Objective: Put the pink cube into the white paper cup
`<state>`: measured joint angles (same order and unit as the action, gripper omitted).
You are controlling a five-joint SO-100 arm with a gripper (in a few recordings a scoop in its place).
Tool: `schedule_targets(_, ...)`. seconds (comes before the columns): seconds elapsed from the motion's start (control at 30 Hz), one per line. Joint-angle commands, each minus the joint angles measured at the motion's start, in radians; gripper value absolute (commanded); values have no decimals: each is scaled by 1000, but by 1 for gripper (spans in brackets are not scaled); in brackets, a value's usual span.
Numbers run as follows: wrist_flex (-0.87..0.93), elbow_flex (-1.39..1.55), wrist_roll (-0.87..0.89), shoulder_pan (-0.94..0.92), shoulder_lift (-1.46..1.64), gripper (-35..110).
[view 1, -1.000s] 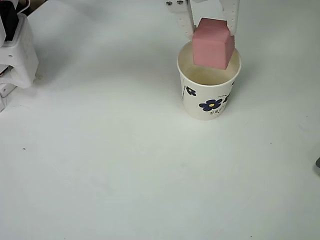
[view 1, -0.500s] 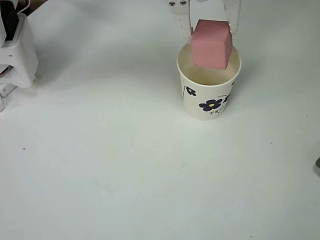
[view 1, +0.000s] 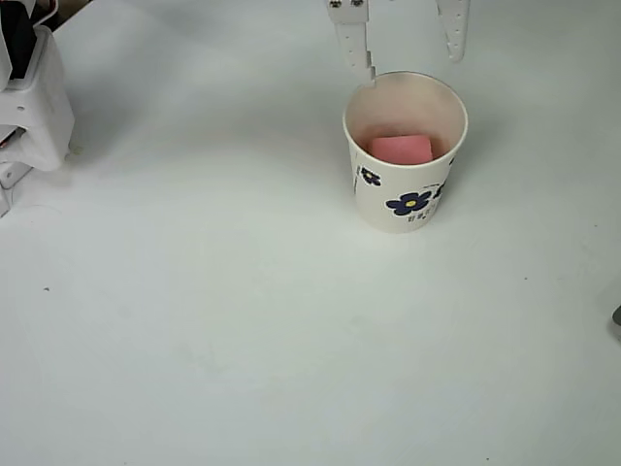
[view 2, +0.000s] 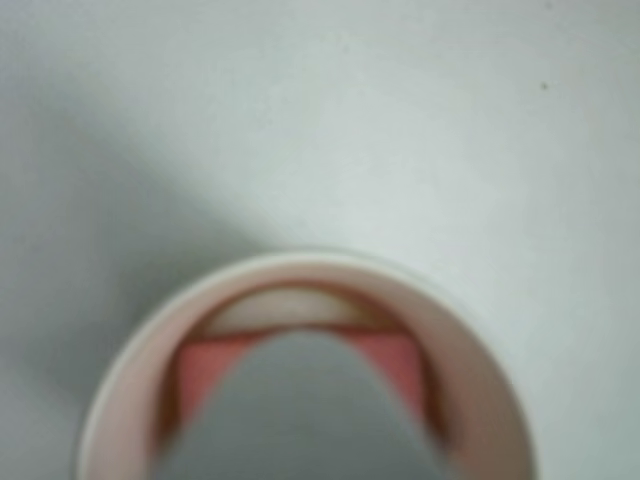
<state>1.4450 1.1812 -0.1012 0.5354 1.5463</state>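
The gripper [view 1: 406, 44] hangs with its two fingers [view 1: 353, 47] spread wide and nothing between them, just past the far rim of the cup [view 1: 406, 189] in the overhead view. The main risk from here is the near fingertip: it sits right beside the rim, so a sideways or downward pull-away could clip the light paper cup and tip or slide it across the table [view 1: 243, 320], spilling what is inside; a straight lift looks the safer exit. The cup stands upright just below the gripper, flowers on its side. The cube [view 1: 400, 149] lies at the bottom of it, directly under and slightly forward of the fingers, so the task looks done. In the blurred wrist view a grey shape, probably a finger, covers the middle of the cube [view 2: 205, 365], with pink showing either side inside the rim [view 2: 300, 262].
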Motion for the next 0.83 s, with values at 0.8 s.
schedule_targets(0.8, 34, -101, -31, -11, 38, 31)
